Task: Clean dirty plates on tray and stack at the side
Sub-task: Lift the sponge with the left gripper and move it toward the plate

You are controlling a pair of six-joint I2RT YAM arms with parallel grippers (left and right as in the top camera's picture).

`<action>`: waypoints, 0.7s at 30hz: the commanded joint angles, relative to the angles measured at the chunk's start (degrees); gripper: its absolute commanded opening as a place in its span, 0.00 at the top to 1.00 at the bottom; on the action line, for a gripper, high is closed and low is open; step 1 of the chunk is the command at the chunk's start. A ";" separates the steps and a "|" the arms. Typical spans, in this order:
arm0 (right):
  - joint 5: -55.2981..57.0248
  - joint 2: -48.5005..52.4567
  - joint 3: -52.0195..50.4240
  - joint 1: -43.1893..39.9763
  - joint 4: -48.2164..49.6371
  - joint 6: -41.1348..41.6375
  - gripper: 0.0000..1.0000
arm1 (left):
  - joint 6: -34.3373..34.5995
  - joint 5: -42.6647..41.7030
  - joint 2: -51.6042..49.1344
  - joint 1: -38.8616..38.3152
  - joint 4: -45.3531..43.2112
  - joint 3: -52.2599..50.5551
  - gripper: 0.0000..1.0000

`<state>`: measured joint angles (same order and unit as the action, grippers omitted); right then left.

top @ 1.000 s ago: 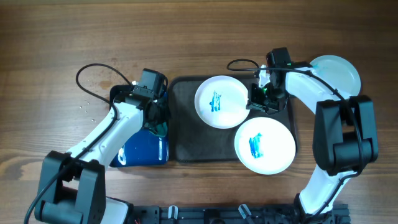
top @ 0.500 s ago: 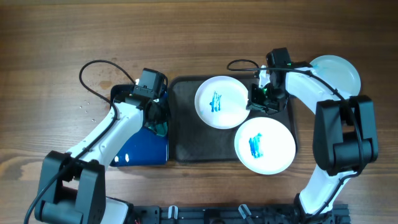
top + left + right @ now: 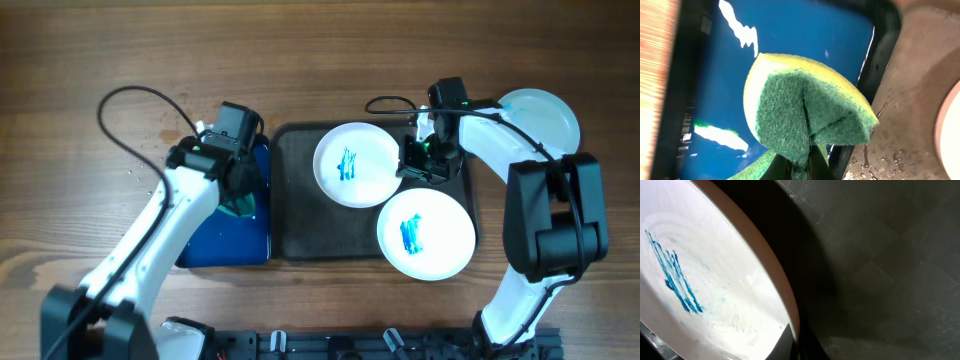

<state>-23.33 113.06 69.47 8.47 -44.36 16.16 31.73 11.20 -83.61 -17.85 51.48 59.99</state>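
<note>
Blue-streaked white plates [image 3: 356,163] on dark tray [image 3: 300,215]

To me this looks like a robotics laboratory bench, not a real kitchen. Two white-and-black robot arms, the left arm [image 3: 170,215] and the right arm [image 3: 545,215], stand at the near edge of a bare wooden table [image 3: 320,60], by a black rail [image 3: 330,345] with clamps. A loose black cable [image 3: 130,105] loops over the wood toward the far left corner. The kitchen things seem only props: a smeared plate [image 3: 355,163] and a second smeared plate [image 3: 425,233] on a dark tray [image 3: 295,220] at the middle, a clean plate [image 3: 545,115] toward the far right corner, a blue tray [image 3: 230,240], and a green-and-yellow sponge [image 3: 805,112].
</note>
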 commanded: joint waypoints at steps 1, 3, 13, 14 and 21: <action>2.27 1.79 -0.70 0.31 -0.72 -1.20 0.96 | 1.60 8.70 4.61 0.15 1.09 1.92 0.96; 2.27 1.79 -0.70 0.31 -0.74 -1.18 0.96 | 1.60 16.02 6.69 -0.28 1.68 1.92 0.96; 2.29 1.79 -0.70 0.31 -0.74 -1.16 0.96 | 1.75 10.34 6.97 -1.97 1.44 1.92 0.96; 2.29 1.79 -0.70 0.31 -0.72 -1.18 0.96 | 1.77 4.66 6.97 -1.97 0.79 1.92 0.96; 2.29 1.79 -0.70 0.31 -0.72 -1.18 0.96 | 2.25 -27.56 7.02 -1.97 -11.52 1.97 0.96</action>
<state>-23.33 113.06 69.47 8.47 -44.56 16.16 32.86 3.95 -77.67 -19.46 44.58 60.82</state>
